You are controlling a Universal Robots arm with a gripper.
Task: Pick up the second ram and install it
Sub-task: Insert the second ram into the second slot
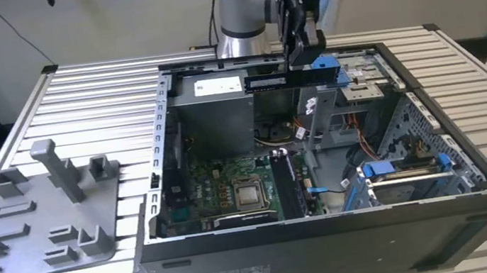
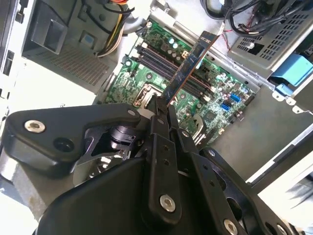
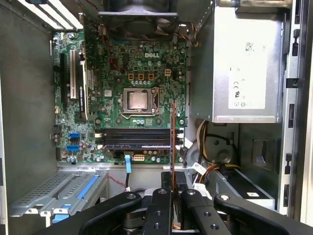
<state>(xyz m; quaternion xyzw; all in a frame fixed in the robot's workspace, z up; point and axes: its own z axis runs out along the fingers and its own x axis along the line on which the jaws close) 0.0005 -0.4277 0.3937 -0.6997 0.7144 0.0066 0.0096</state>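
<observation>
- Two black jaws are clamped tight near the middle of the second ram (image 1: 281,79).
- That long dark stick lies level in the air, in the upper middle of the exterior view, above the open computer case (image 1: 336,252).
- Down inside the case, the first wrist view shows the green motherboard (image 3: 112,63) and its long black slots (image 3: 137,138). The stick is not in them yet.
- Over at the exterior view's left, a grey plastic holder (image 1: 46,221) lies on the slatted surface (image 1: 94,93), well apart from the case.

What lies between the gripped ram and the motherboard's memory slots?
Only open air: in the second wrist view the second ram, shut in the gripper, hangs above the slots.
</observation>
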